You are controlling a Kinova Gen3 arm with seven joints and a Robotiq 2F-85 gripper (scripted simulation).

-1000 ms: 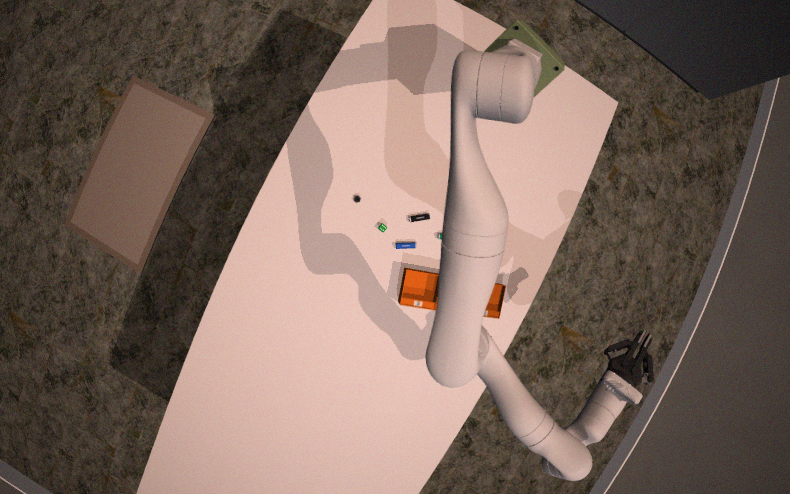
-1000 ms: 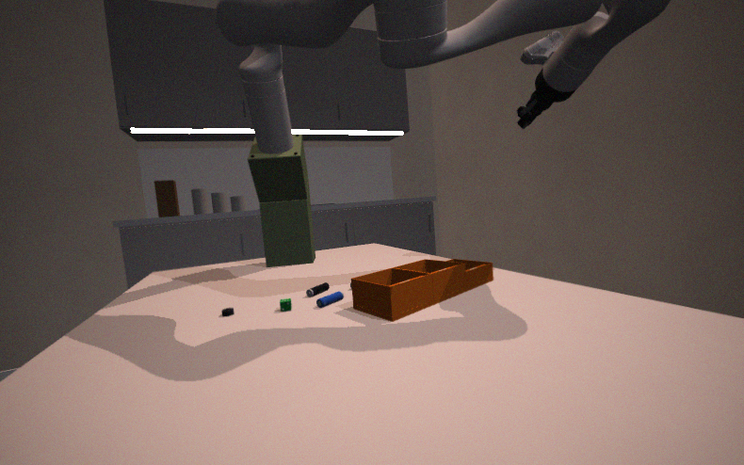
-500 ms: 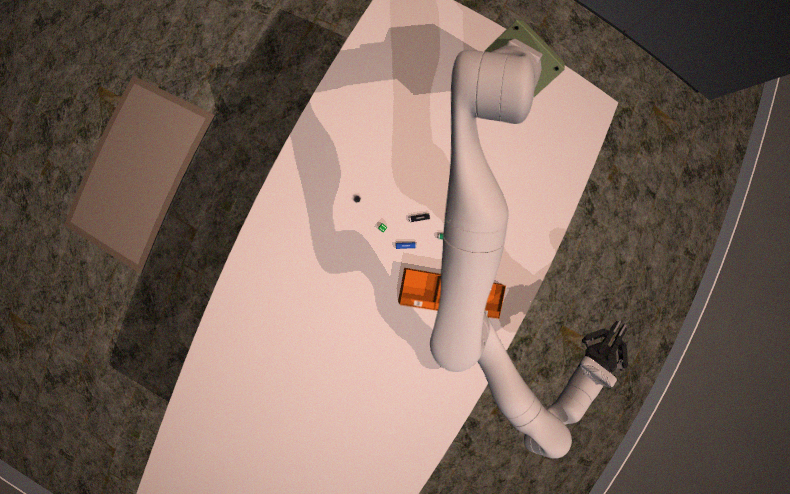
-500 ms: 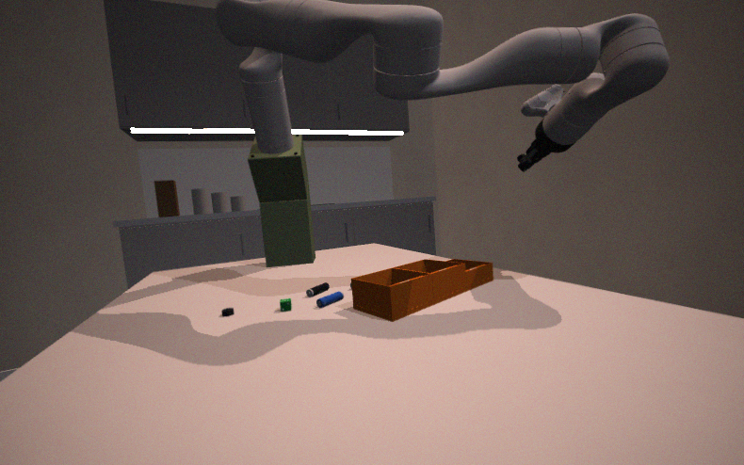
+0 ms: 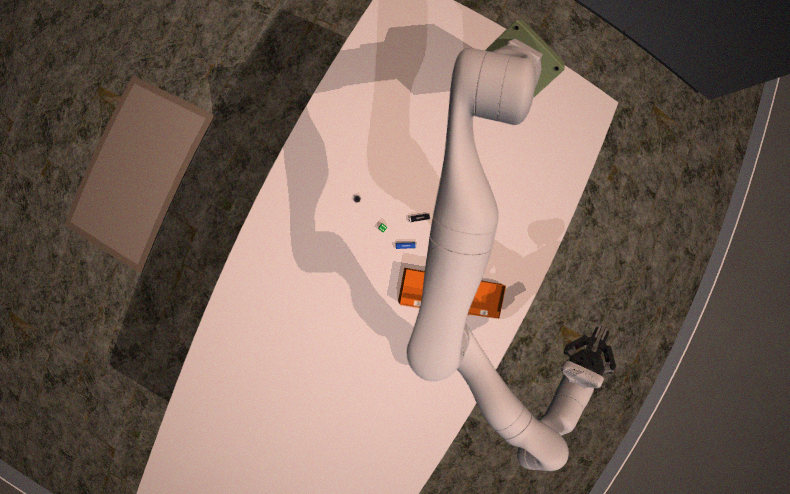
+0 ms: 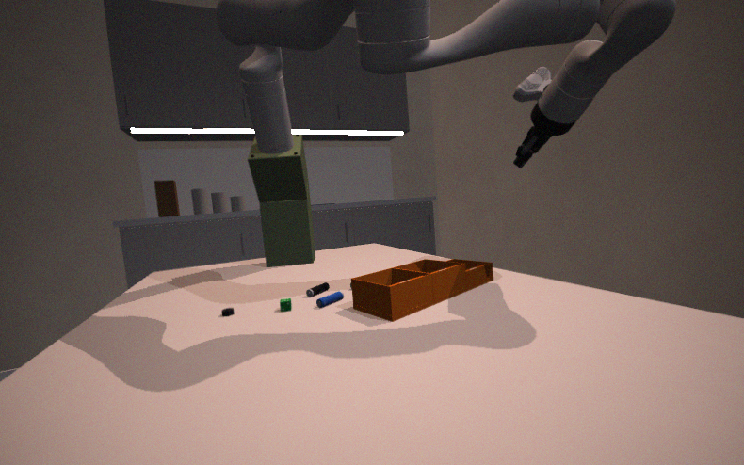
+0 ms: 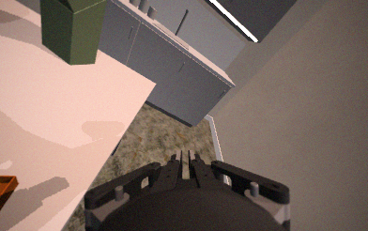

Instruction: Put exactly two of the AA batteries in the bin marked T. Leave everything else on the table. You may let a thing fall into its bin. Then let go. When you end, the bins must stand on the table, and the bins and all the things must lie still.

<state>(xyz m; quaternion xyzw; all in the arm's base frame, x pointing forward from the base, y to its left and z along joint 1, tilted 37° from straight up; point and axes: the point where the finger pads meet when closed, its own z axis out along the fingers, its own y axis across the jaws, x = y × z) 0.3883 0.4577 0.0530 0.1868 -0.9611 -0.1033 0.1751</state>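
Well apart: closed, empty tool [image 5: 600, 333] off the table edge, batteries [image 5: 405, 245] beside orange bin [image 5: 492, 300].

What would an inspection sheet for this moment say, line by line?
Surface: pale pink table, crossed by the arm's shadow.
Job's things: orange bin tray with three compartments standing on the table; blue battery and black battery lie beside it, none seen inside.
Clutter: green cube; small black piece.
Pincer: pincer shut on nothing, raised over the floor beyond the table's edge.
Cables: nothing seen.
Surroundings: green pedestal carrying the arm; counter with canisters; brown panel on the floor.
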